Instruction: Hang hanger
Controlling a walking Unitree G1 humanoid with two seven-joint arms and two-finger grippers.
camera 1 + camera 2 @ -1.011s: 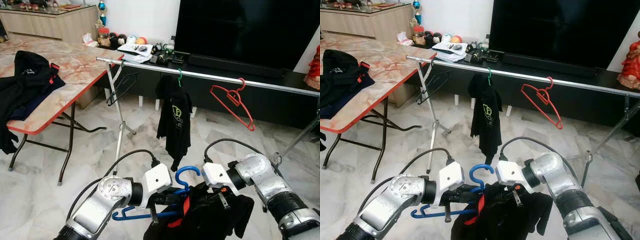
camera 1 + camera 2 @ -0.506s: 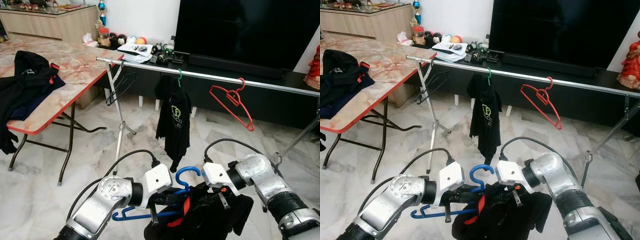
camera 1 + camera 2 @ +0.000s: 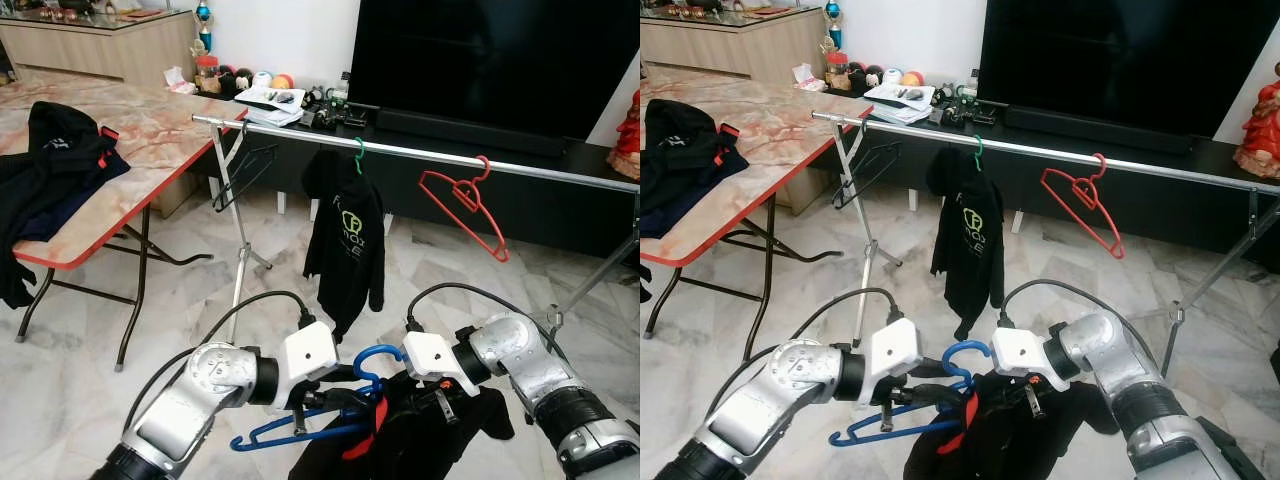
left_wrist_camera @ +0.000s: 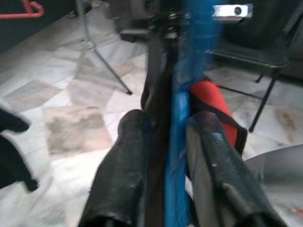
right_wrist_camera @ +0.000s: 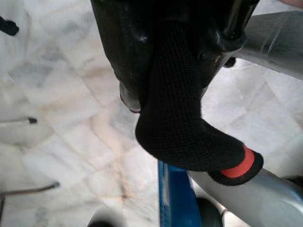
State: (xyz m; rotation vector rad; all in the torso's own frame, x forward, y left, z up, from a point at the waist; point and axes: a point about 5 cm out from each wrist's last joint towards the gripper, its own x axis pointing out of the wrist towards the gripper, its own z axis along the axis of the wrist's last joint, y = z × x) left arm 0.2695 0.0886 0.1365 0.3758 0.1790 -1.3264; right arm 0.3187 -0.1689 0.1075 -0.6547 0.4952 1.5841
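A blue hanger (image 3: 375, 360) carries a black garment with red trim (image 3: 420, 440), low in front of me. My left gripper (image 3: 338, 398) is open around the hanger's bar; in the left wrist view the blue bar (image 4: 179, 142) runs between its two fingers (image 4: 128, 170). My right gripper (image 3: 440, 405) is shut on the garment; its wrist view has black knit cloth with an orange stripe (image 5: 180, 127) pinched between its fingers. Ahead stands the silver clothes rail (image 3: 420, 153), well beyond both grippers.
On the rail hang a black wire hanger (image 3: 243, 175), a black shirt on a green hanger (image 3: 347, 240) and a bare red hanger (image 3: 465, 205). A marble-topped folding table (image 3: 150, 130) with dark clothes stands at the left. A TV (image 3: 480, 60) on a low cabinet is behind the rail.
My left arm has shifted a little to the left. The black shirt on the rail has swung round and widened. My right arm has barely moved.
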